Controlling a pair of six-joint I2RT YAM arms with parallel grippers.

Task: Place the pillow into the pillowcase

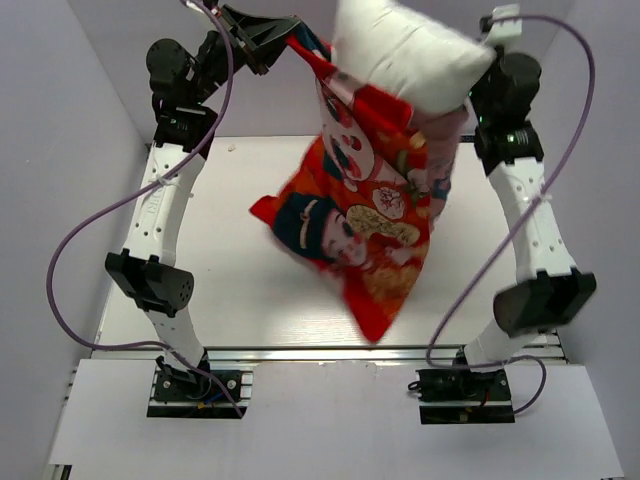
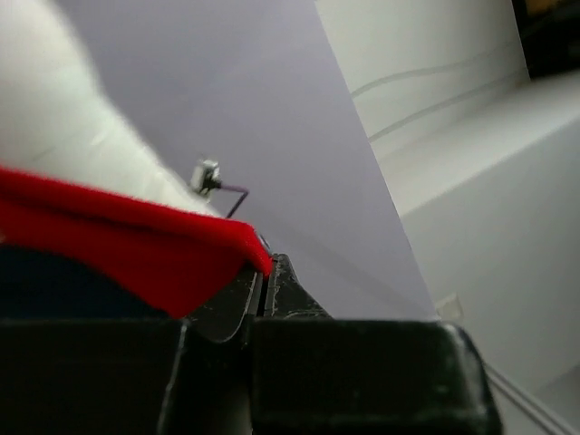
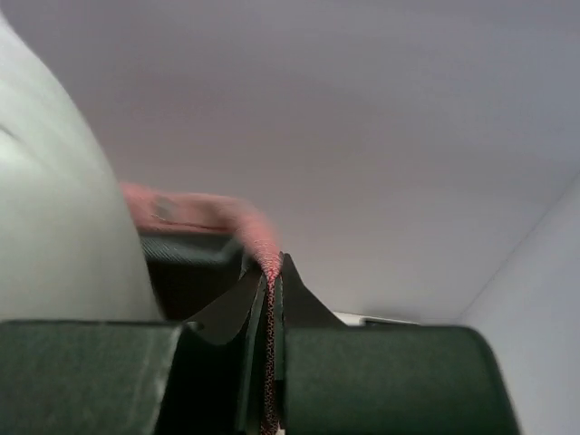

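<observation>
The red pillowcase [image 1: 375,215] with cartoon figures hangs in the air above the table, stretched between my two raised grippers. The white pillow [image 1: 410,50] sticks out of its open top, its lower part inside the case. My left gripper [image 1: 280,45] is shut on the case's upper left corner; in the left wrist view the red pillowcase [image 2: 136,245] runs into the closed left gripper [image 2: 263,272], with the pillow [image 2: 63,118] behind. My right gripper [image 3: 272,265] is shut on the pillowcase's pink rim [image 3: 199,213], beside the pillow [image 3: 54,227]. In the top view the pillow hides its fingertips.
Below the hanging case lies the white table [image 1: 240,290], with a metal rail [image 1: 330,352] along its near edge. Lilac walls [image 1: 60,150] close in the left, right and back. Purple cables [image 1: 80,230] loop beside both arms.
</observation>
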